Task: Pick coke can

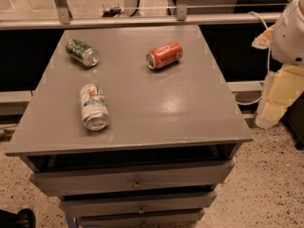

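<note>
The coke can [164, 55], red-orange with white lettering and a silver top, lies on its side at the back middle of the grey cabinet top [190, 108]. Its silver end points to the left front. My gripper [273, 106] hangs at the right edge of the view, off the cabinet's right side and below the white arm joint [289, 32]. It is well apart from the coke can and holds nothing that I can see.
A dark green can [82, 52] lies on its side at the back left. A white can with green and orange markings [94, 107] lies at the front left. Drawers [137, 179] sit below the top. A metal rail [142, 20] runs behind.
</note>
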Tool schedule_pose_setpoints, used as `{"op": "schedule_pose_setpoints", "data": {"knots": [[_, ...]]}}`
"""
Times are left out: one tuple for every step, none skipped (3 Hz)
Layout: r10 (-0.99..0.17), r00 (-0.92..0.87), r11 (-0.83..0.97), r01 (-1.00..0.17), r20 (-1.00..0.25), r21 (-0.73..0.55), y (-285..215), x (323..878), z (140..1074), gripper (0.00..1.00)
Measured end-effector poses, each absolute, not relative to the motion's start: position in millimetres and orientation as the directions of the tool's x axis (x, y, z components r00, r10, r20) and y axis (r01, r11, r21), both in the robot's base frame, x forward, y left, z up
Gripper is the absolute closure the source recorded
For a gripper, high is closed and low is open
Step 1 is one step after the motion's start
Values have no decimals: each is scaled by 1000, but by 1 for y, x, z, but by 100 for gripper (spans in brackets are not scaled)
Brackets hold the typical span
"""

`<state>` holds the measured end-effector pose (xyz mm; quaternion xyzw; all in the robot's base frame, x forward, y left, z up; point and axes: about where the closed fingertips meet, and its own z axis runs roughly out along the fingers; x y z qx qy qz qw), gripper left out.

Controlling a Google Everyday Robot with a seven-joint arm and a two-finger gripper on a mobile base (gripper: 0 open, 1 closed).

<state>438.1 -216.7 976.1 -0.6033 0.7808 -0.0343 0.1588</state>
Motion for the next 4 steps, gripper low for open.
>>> {"op": "schedule_pose_setpoints", "data": {"knots": [[-953, -222, 270, -931, -207, -245, -217, 438, 976, 0], [-949, -202, 267, -924, -243, -273, -218, 457, 970, 0], [-940, -148, 248, -915, -307, -318, -219, 509, 957, 0], [-920, -100, 238, -911, -379, -338, -217, 574, 946, 0]]}}
